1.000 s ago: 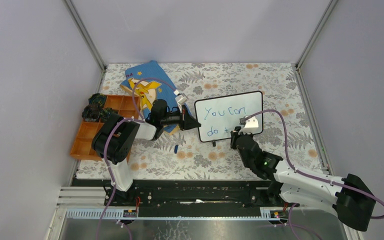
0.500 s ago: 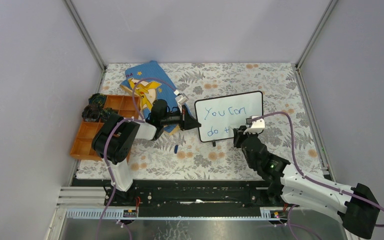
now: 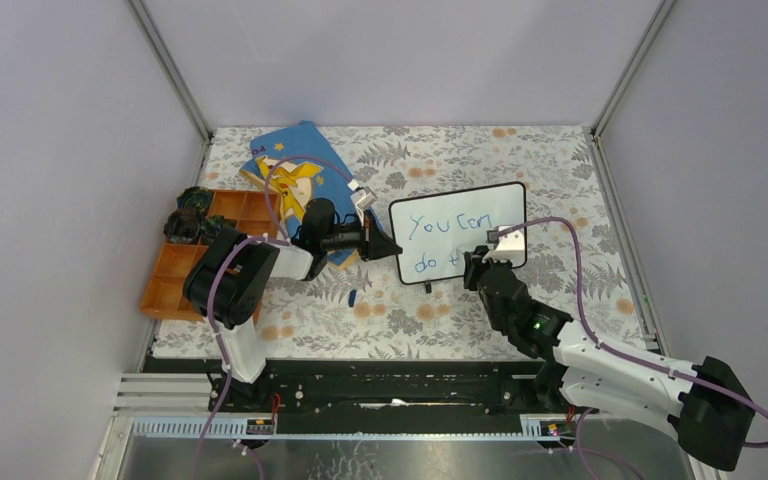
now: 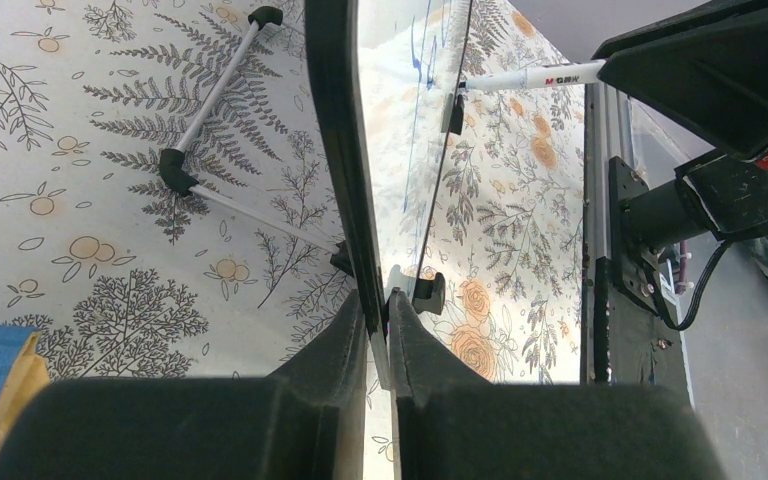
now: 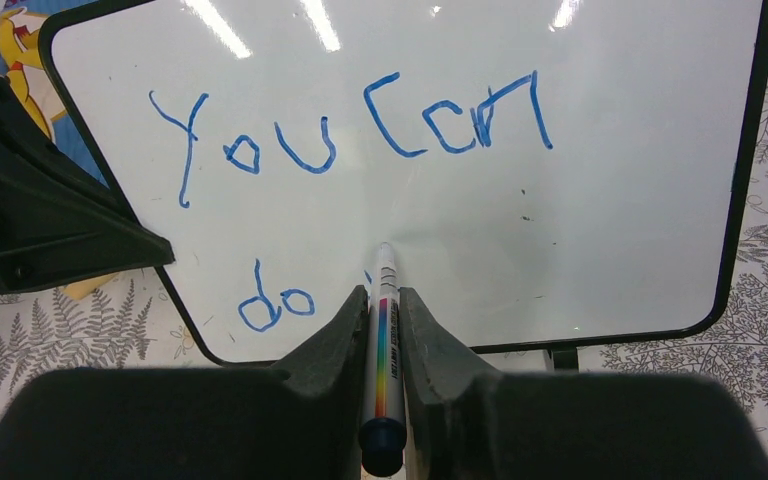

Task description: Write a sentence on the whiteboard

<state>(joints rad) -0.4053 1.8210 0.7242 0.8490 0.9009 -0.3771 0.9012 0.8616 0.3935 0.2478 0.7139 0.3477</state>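
Right arm's elbow swings back toward centre since half a second ago; left arm unchanged. Right gripper (image 5: 382,300) clamped on marker (image 5: 382,345), tip on whiteboard (image 5: 620,200) just below "You can". Sentence (image 5: 350,130) reads "You can / do" in the right wrist view; fingers there hide the next stroke, which the top view shows beside "do". Left gripper (image 4: 378,305) pinches the board's left frame edge. Only the left wrist view shows the wire stand (image 4: 210,100) behind the board. Board stands mid-table, between both arms; book (image 3: 295,165) behind the left arm.
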